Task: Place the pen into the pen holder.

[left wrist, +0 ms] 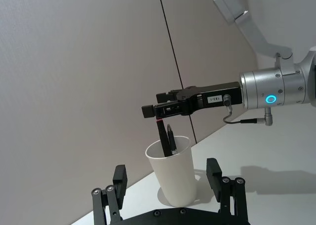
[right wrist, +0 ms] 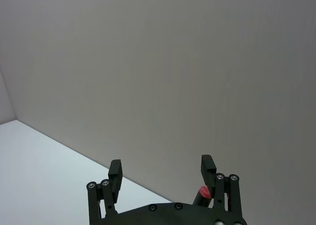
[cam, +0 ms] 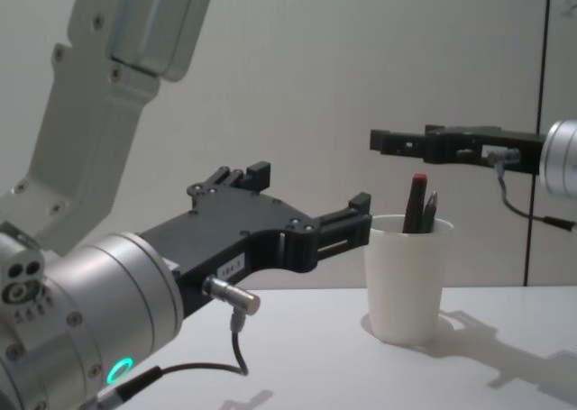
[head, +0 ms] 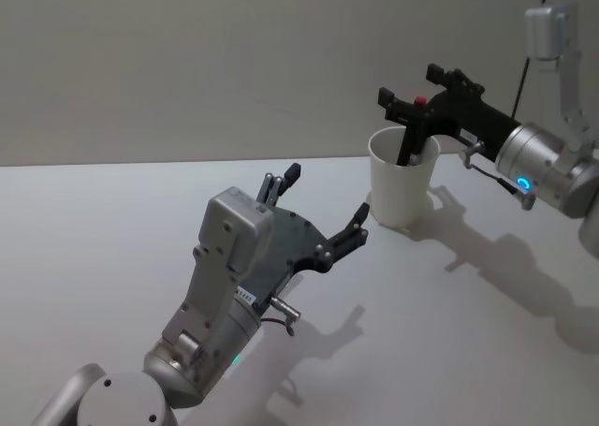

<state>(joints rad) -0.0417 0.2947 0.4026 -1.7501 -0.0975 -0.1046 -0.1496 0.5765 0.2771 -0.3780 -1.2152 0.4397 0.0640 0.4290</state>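
Note:
The pen holder [head: 402, 187] is a plain white paper cup standing on the white table at the far right. A black pen [head: 413, 143] with a red top stands tilted inside it, and the chest view shows a second dark pen [cam: 431, 208] next to that pen [cam: 415, 201]. My right gripper [head: 409, 84] hovers just above the cup, open, with the pen's red tip [right wrist: 203, 191] below its fingers and apart from them. Left of the cup and a little nearer to me, my left gripper [head: 328, 192] is held open and empty, facing the cup [left wrist: 175, 178].
The white table [head: 94, 239] stretches bare to the left and front of the cup. A plain grey wall [head: 187, 61] rises close behind it. The right arm's silver wrist [head: 538, 168] reaches in from the right edge.

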